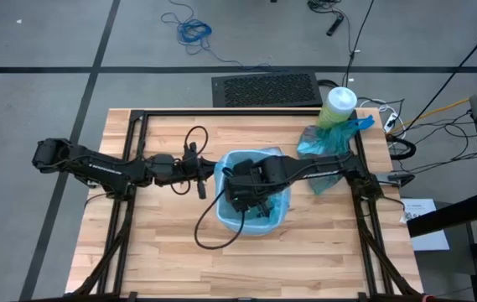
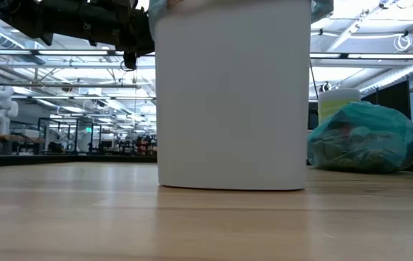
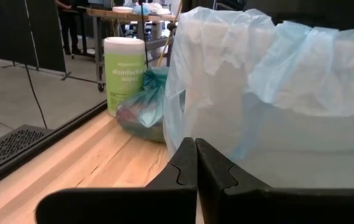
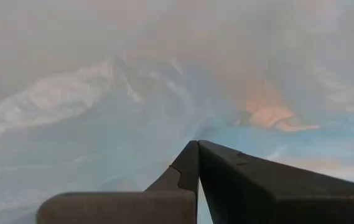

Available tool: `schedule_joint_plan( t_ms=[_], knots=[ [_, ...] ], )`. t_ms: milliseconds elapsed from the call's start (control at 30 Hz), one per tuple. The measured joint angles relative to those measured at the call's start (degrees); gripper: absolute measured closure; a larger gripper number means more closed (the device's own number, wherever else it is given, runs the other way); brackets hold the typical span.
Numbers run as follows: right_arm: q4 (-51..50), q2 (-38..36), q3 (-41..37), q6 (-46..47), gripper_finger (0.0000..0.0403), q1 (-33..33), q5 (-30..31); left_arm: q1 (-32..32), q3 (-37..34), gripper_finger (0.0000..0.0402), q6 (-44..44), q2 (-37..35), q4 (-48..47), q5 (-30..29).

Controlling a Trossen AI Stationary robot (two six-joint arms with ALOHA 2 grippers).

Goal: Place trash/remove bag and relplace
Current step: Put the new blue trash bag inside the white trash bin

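Note:
A white bin (image 2: 231, 94) stands mid-table, lined with the pale sky-blue replacement bag (image 1: 278, 207), whose edge is folded over the rim (image 3: 301, 68). My right gripper (image 4: 197, 149) is shut and points steeply down inside that liner, over the bin (image 1: 242, 197). My left gripper (image 3: 195, 155) is shut and level, just left of the bin's wall (image 1: 201, 186). The teal-green bag (image 1: 326, 143), full and bunched at its top, lies on the table at the far right (image 2: 366, 138); the trash shows dimly through its plastic. My right gripper reaches down from above into the pale blue liner (image 4: 133, 106), which fills its whole wrist view. I cannot tell whether the shut fingertips touch the plastic. My left gripper's tips stand close before the liner's hanging skirt (image 3: 226, 124); I cannot tell whether they touch it.
A tall green white-lidded canister (image 1: 339, 105) stands at the far right beside the teal bag. A dark cable (image 1: 209, 228) loops over the table near the bin. Black frame rails (image 1: 137, 134) run along the table's sides. A black mat (image 1: 265, 88) lies beyond the far edge.

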Motion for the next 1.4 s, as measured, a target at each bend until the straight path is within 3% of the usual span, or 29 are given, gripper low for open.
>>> schedule_joint_plan(
  t_ms=[400,633,933,1400],
  knots=[
    [7.2,0.2,-13.2,1.6,0.0403,-2.0,-3.4,0.0,0.0,0.0402,0.0,0.0,-0.2,0.0],
    [6.1,-0.4,-10.5,9.0,0.0403,-1.4,-3.2,0.0,0.0,0.0402,0.0,0.0,-0.2,0.0],
    [4.4,-1.0,-3.0,26.7,0.0403,-1.6,-2.9,0.0,0.0,0.0402,-0.1,0.0,-0.3,0.0],
    [11.1,0.8,-15.5,29.4,0.0403,-2.9,-2.7,0.0,0.0,0.0402,-0.2,0.0,-0.4,0.0]
  ],
)
